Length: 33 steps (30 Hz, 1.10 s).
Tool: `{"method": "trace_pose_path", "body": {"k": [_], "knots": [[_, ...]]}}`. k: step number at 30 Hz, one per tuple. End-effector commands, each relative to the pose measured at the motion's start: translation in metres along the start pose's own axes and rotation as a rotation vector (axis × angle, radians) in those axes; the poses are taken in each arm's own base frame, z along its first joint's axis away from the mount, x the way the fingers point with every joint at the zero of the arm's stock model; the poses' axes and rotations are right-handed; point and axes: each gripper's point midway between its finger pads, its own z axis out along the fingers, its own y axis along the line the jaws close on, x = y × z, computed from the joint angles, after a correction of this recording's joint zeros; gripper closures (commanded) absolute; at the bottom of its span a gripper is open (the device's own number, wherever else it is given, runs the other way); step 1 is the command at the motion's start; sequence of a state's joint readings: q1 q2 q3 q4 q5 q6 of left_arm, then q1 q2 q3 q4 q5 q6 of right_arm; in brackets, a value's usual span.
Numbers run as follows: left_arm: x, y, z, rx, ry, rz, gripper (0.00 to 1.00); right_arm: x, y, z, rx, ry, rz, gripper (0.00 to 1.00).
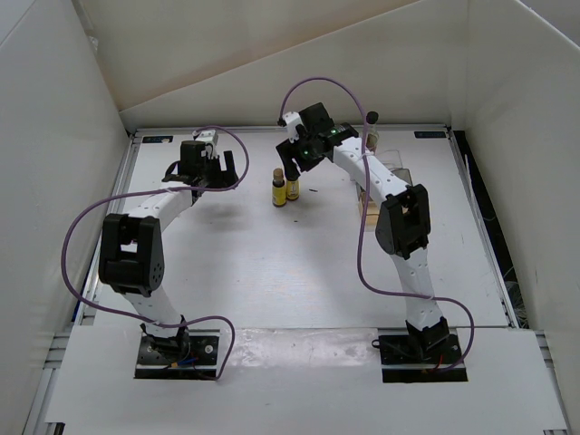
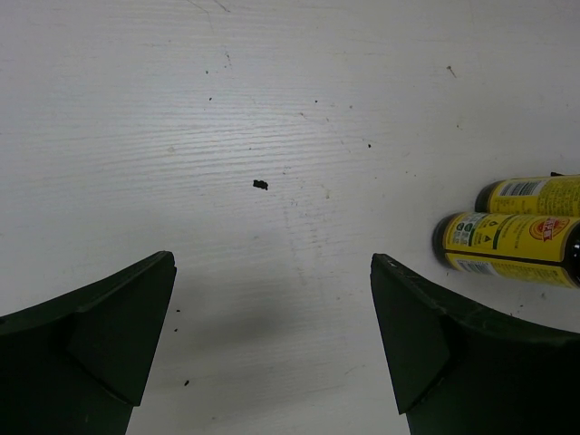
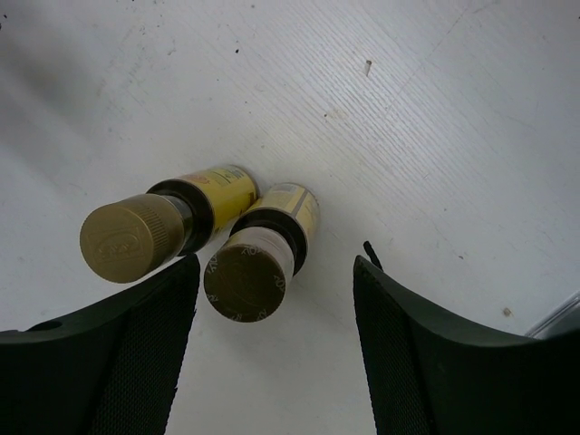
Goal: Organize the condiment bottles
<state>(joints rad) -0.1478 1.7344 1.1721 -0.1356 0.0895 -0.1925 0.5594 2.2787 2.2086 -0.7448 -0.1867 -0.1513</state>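
the white and black left arm (image 1: 136,245) is bent up high at the elbow and is stretched out toward the far side. its wrist is turned down, and the dark two-finger left gripper (image 2: 272,272) is held wide open. the white and black right arm (image 1: 403,227) is leaned far forward and is turned to the left. the dark two-finger right gripper (image 3: 276,263) is pointed down too, and its jaws are spread apart.
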Motion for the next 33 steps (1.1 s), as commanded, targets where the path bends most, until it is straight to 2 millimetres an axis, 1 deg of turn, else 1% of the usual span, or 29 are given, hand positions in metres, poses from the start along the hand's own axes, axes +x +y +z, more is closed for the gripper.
{"method": "trace_pose_path", "body": {"k": [1,2,9,11,14,15,17,19,22,26,28,32,33], "knots": [[-0.018,-0.006,-0.005,0.02,-0.033,0.002,0.0,-0.023,0.001,-0.007,-0.004,-0.071,-0.036,0.29],[-0.019,-0.007,-0.005,0.02,-0.035,0.003,0.0,-0.022,0.0,-0.007,-0.007,-0.072,-0.035,0.31],[-0.021,-0.008,-0.003,0.026,-0.034,0.002,0.0,-0.03,0.008,-0.011,-0.019,-0.096,-0.059,0.33],[-0.021,-0.008,-0.002,0.026,-0.034,0.001,0.0,-0.028,0.008,-0.007,-0.023,-0.092,-0.058,0.33],[-0.023,-0.007,-0.003,0.024,-0.037,0.003,0.0,-0.029,0.008,-0.007,-0.025,-0.094,-0.065,0.35],[-0.021,-0.007,-0.001,0.022,-0.031,0.002,0.0,-0.031,0.009,-0.008,-0.023,-0.101,-0.071,0.35],[-0.024,-0.007,-0.002,0.024,-0.04,0.003,0.0,-0.032,0.012,-0.008,-0.031,-0.105,-0.078,0.36],[-0.022,-0.007,-0.002,0.024,-0.036,0.002,0.0,-0.035,0.013,-0.01,-0.03,-0.113,-0.084,0.36],[-0.022,-0.008,-0.002,0.026,-0.034,0.003,0.0,-0.034,0.015,-0.008,-0.032,-0.11,-0.091,0.37],[-0.021,-0.008,-0.001,0.024,-0.034,0.002,0.0,-0.033,0.012,-0.009,-0.021,-0.107,-0.09,0.42],[-0.019,-0.007,-0.001,0.024,-0.03,-0.002,0.0,-0.032,0.014,-0.008,-0.022,-0.102,-0.097,0.44],[-0.02,-0.008,-0.002,0.025,-0.032,-0.003,0.0,-0.029,0.012,-0.01,-0.012,-0.095,-0.094,0.52],[-0.019,-0.007,-0.001,0.024,-0.03,-0.002,0.0,-0.03,0.01,-0.01,-0.005,-0.101,-0.098,0.52]]}}
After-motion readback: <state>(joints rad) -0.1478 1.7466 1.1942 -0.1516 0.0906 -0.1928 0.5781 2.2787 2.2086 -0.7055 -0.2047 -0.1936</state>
